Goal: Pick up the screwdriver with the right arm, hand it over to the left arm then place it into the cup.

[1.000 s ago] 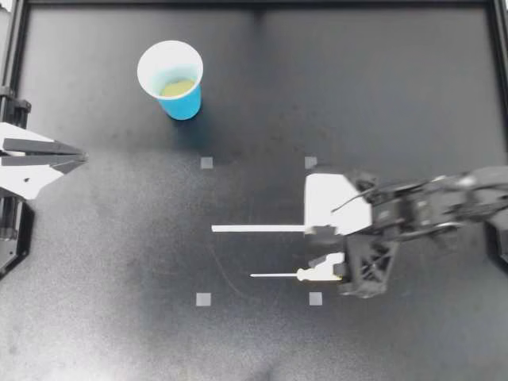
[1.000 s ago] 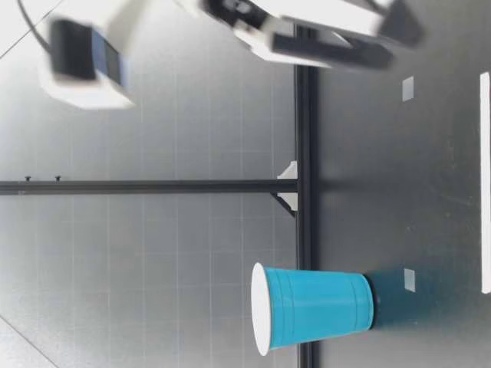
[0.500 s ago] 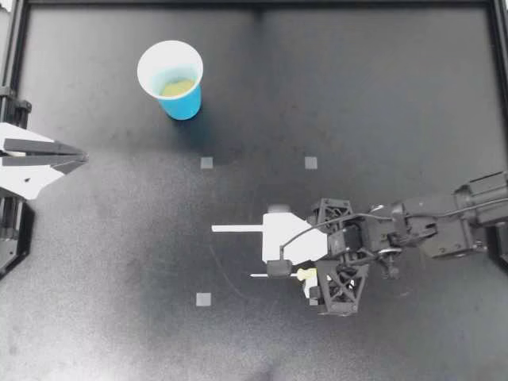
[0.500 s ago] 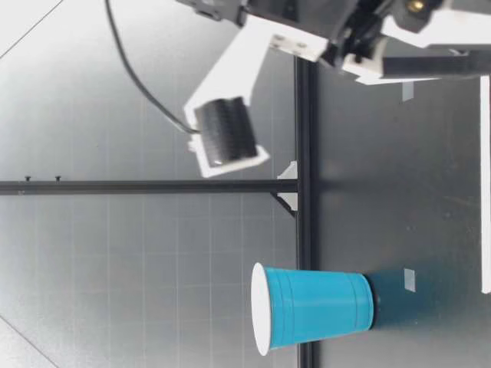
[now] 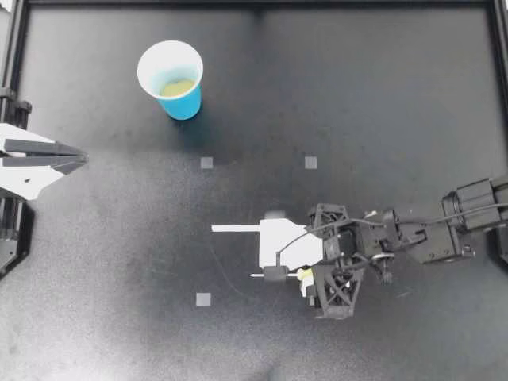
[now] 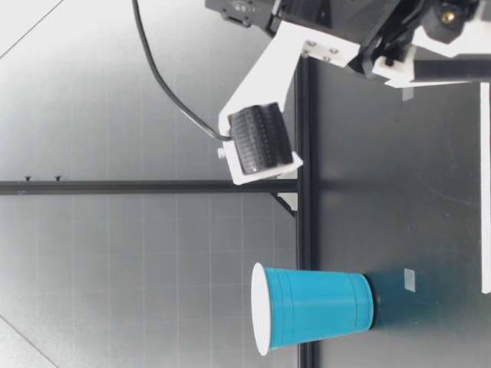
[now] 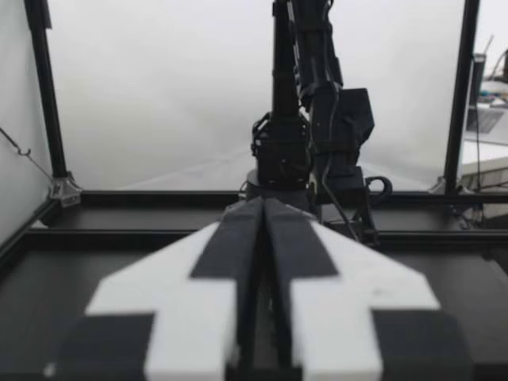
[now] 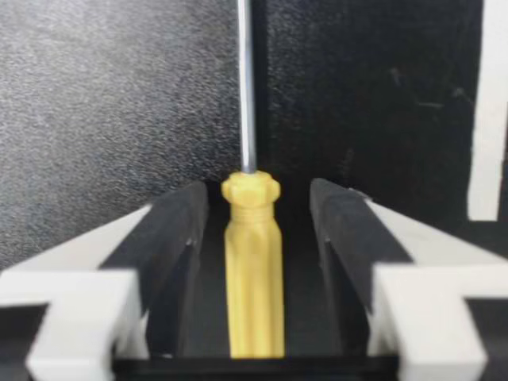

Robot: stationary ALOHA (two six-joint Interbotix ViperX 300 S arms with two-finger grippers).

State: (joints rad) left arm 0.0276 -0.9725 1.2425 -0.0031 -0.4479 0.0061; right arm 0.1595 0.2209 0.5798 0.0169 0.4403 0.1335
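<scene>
right pincer (image 5: 307, 279) wide astride yellow-handled screwdriver (image 8: 252, 262) on black tabletop (image 5: 365, 87), left pincer (image 5: 79, 161) closed, well apart from screwdriver

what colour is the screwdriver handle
Yellow. The screwdriver handle shows best in the right wrist view, with a silver metal shaft running out from it.

My right end effector (image 5: 307, 279) hides most of the screwdriver (image 5: 303, 274)

Screwdriver (image 5: 302, 275) sits between jaws of my right claw (image 5: 310, 282) (cup (image 5: 184, 104) well apart).
</scene>
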